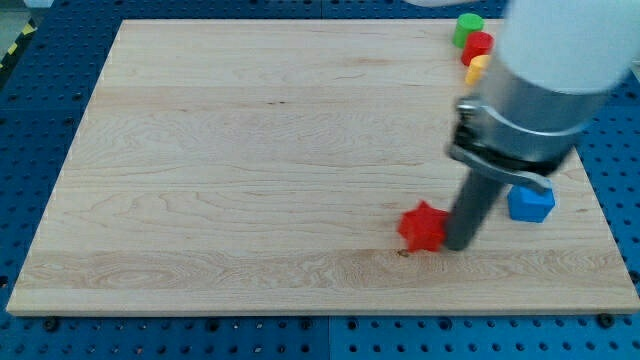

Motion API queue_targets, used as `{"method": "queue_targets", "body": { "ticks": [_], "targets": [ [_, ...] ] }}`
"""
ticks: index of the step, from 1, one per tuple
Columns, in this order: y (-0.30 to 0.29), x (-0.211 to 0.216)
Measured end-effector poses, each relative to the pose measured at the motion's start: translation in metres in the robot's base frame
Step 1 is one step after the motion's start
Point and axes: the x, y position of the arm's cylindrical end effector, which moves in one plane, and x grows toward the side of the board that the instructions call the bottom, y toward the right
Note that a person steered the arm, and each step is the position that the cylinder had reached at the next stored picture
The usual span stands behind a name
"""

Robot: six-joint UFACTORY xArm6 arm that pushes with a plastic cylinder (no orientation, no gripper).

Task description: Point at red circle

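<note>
The red circle (478,45) lies near the surface's (250,150) top right, between a green block (466,26) and a yellow block (477,68); my tip (457,244), a plain rod end effector with nothing to spread or pinch, sits well below it, touching a red star-like block (422,226); pointing means travelling toward the view's top.

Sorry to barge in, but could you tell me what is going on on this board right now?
I am a robot arm with a rod, meant to point at the red circle. That block sits at the view's top right, between a green block and a yellow block. My tip is instead low on the wooden board, right beside a red star-like block. A blue block lies to the right.
</note>
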Motion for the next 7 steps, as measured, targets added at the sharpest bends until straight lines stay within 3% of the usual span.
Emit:
{"method": "queue_targets", "body": {
  "ticks": [1,3,4,5,7],
  "targets": [
    [-0.02,-0.002],
    [0.162,0.036],
    [0.205,0.035],
    [0.225,0.024],
    [0.234,-0.077]
  ]
}}
